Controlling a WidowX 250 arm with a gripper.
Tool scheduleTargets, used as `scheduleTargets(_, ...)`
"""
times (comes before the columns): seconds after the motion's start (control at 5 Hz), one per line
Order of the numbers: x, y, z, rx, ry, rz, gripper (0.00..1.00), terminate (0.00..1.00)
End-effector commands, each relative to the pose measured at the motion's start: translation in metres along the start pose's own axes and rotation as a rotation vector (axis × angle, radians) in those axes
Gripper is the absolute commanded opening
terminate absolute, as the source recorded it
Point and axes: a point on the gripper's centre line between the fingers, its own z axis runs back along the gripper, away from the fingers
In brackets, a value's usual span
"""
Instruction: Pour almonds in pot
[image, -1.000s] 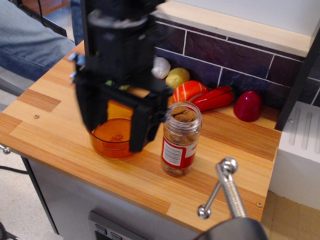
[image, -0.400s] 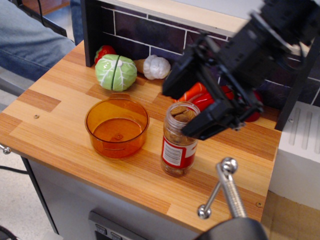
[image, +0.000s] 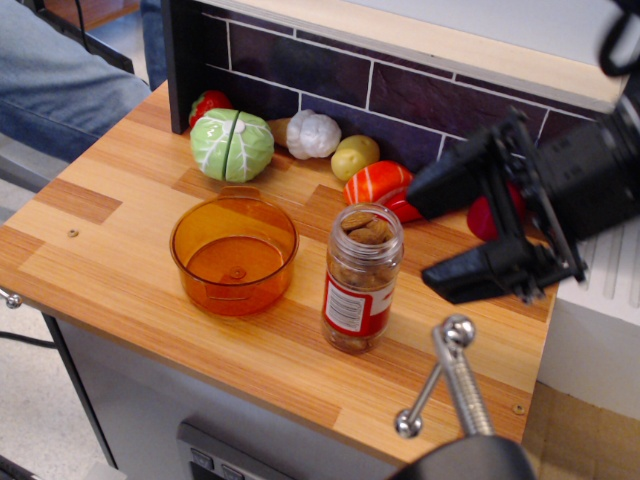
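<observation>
The almonds (image: 362, 232) fill a clear, open jar (image: 360, 280) with a red-and-white label, standing upright near the middle of the wooden counter. The pot (image: 234, 256), a translucent orange bowl, stands empty just left of the jar. My black gripper (image: 432, 232) is turned sideways to the right of the jar, fingers pointing left at it, one above the other. It is open and empty, a short gap from the jar.
Toy foods line the tiled back wall: a green cabbage (image: 232, 145), garlic (image: 313, 134), a yellow-green lemon (image: 354, 157), an orange salmon piece (image: 379, 184) and a red piece (image: 484, 218) behind my gripper. A metal clamp handle (image: 455, 375) juts up at the front right edge.
My gripper swept from over the pot across to the right of the jar and turned sideways, backing away a little. Jar and pot have not moved.
</observation>
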Motion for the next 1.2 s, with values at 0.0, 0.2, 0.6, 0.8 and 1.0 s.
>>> scheduleTargets(0.0, 0.027, 0.006, -0.002, 0.074, 0.083, -0.094, 1.00, 0.00)
scheduleTargets(0.2, 0.041, 0.017, -0.013, 0.067, 0.136, -0.131, 1.00, 0.00)
scheduleTargets(0.6, 0.049, 0.023, -0.046, 0.056, 0.241, -0.206, 1.00, 0.00)
scheduleTargets(0.8, 0.046, 0.020, -0.060, 0.055, 0.265, -0.222, 1.00, 0.00)
scheduleTargets(1.0, 0.042, 0.024, -0.067, 0.042, 0.298, -0.218, 1.00, 0.00)
